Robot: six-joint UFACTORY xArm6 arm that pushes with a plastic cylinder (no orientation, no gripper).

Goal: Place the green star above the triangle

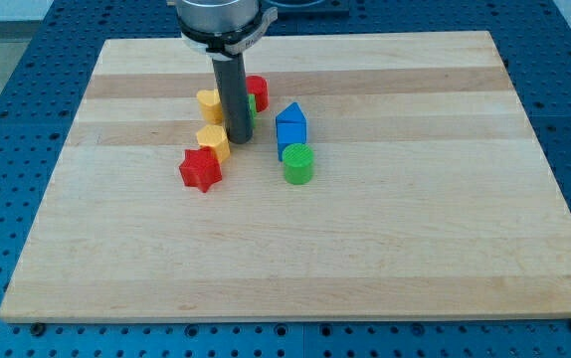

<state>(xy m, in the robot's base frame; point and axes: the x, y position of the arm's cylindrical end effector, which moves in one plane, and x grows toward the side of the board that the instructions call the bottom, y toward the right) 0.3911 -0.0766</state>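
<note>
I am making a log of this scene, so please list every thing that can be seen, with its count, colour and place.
red star: 1, red, the view's left of the group, nearest the bottom.
yellow blocks: 2, yellow, one just above the red star, one further up, left of the rod; shapes unclear.
red block: 1, red, right of the rod, partly hidden.
green block: 1, green, only a sliver shows behind the rod; shape cannot be told.
blue triangle: 1, blue, right of the rod.
blue block: 1, blue, directly below the triangle.
green cylinder: 1, green, below the blue block.
wooden board: 1, light wood, on a blue perforated table.
my tip: 1, dark rod, between the yellow blocks and the blue ones.
</note>
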